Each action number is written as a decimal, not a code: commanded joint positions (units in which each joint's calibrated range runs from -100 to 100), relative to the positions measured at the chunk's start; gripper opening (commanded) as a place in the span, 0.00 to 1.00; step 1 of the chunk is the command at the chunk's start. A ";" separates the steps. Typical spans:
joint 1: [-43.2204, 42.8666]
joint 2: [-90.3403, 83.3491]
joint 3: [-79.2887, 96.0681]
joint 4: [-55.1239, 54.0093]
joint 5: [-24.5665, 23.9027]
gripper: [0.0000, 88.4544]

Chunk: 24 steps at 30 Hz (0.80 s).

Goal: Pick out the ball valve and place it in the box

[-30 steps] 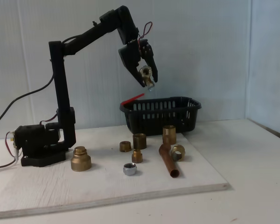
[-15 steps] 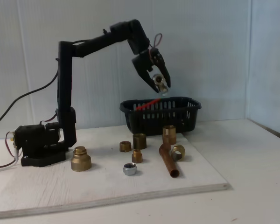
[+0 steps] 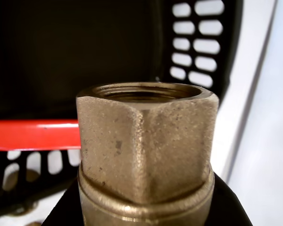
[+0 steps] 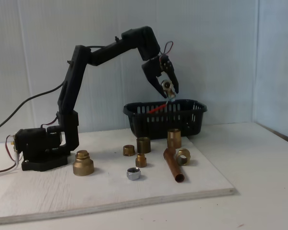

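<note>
In the fixed view my gripper (image 4: 170, 91) hangs just above the black slotted box (image 4: 182, 120) and is shut on the ball valve (image 4: 168, 86). The valve's red lever (image 4: 156, 109) slants down and left, its tip below the box rim. In the wrist view the brass hexagonal end of the ball valve (image 3: 146, 150) stands close up, held between black jaws at the bottom edge. The red lever (image 3: 33, 134) runs off to the left. Behind it I see the dark inside of the box and its slotted wall (image 3: 193, 42).
On the white board (image 4: 48, 196) in front of the box lie several brass fittings, among them a large one (image 4: 82, 163) and a tall one (image 4: 174, 138). A silver nut (image 4: 133, 174) and a copper pipe (image 4: 173, 165) also lie there. The arm's base (image 4: 38, 151) stands at the left.
The arm has stretched to the right and carried the valve farther right above the box. The red lever has dropped from above the rim to inside it.
</note>
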 commanded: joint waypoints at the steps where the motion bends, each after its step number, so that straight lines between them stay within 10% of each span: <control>1: -0.92 0.02 -5.49 0.50 -1.44 0.01; 24: -1.43 11.55 -5.49 -2.34 -2.58 0.01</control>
